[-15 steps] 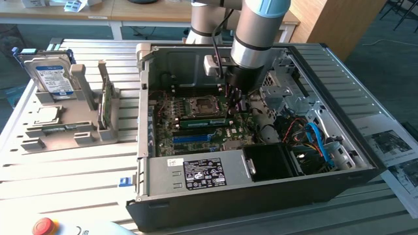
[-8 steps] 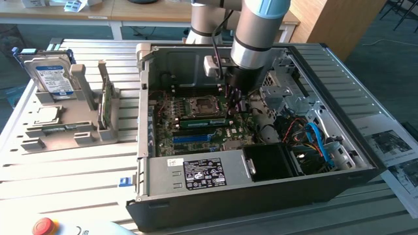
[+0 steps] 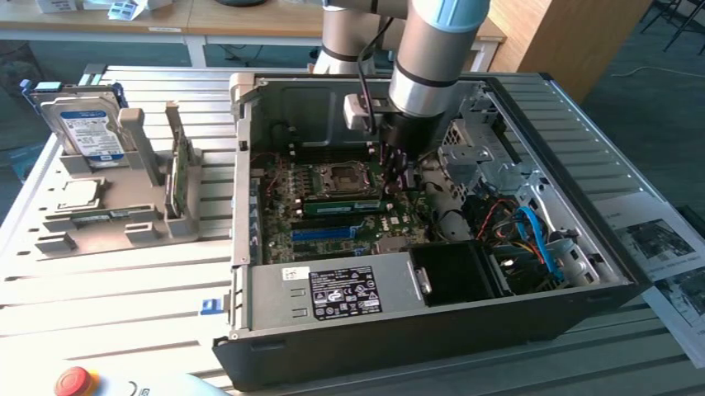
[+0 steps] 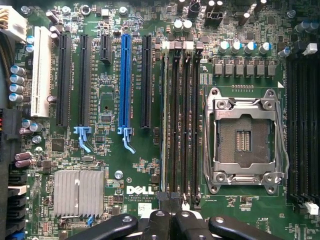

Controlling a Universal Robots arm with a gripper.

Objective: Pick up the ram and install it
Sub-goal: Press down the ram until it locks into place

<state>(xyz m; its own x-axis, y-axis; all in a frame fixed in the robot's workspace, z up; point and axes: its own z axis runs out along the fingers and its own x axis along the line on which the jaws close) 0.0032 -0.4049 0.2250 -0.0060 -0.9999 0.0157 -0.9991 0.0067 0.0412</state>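
Note:
The ram (image 3: 342, 205) is a long green stick lying along the black memory slots of the motherboard, beside the processor socket (image 3: 336, 177), inside the open computer case. In the wrist view the ram (image 4: 162, 120) appears edge-on as a thin line in the outermost slot, farthest from the socket (image 4: 245, 132). Three empty slots (image 4: 184, 120) lie between them. My gripper (image 3: 392, 175) hangs down into the case over one end of the slots. Its black fingertips (image 4: 170, 200) are pressed together just above that end of the slot bank, with nothing visible between them.
A grey fixture on the exterior view's left holds a blue-labelled hard drive (image 3: 94, 132), a square silver processor chip (image 3: 78, 194) and another upright green stick (image 3: 177, 177). The power supply (image 3: 330, 289), cables (image 3: 529, 231) and drive cage (image 3: 484, 157) crowd the case. A red button (image 3: 75, 381) sits at the front.

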